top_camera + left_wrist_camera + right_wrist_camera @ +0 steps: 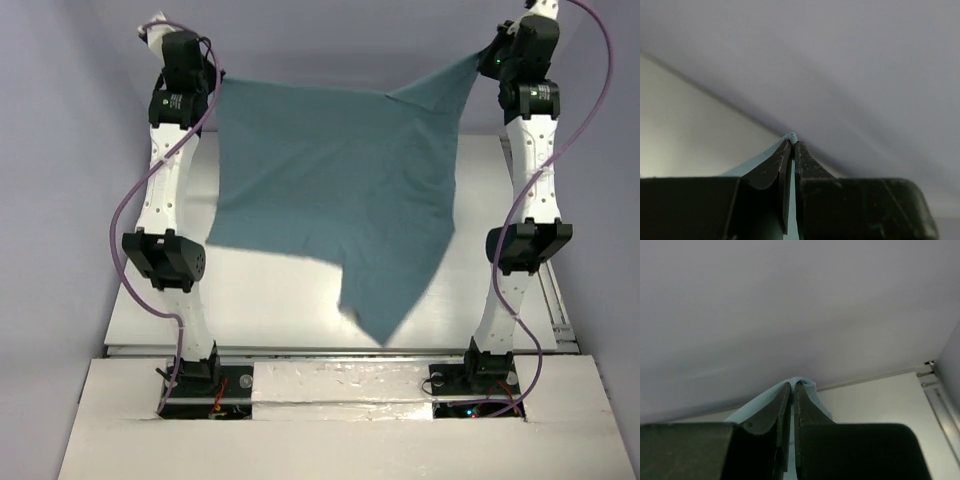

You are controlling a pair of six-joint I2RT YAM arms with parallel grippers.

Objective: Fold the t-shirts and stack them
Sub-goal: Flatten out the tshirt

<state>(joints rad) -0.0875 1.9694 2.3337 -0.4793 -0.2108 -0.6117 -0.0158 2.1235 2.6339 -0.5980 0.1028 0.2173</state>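
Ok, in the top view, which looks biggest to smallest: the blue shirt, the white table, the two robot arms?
1. flat white table, partly hidden
2. plain teal-blue cloth t-shirt, held up nearer the camera, so unsure
3. white-and-black left arm and right arm: alike

We saw white links dotted with small holes on the left arm [165, 200] and right arm [531, 165], joined by black motor housings. A thin purple cable [120, 225] looped beside each. The left gripper [792, 143] had dark, scratched fingers [771, 170]; a green light [492, 62] glowed on the right wrist.
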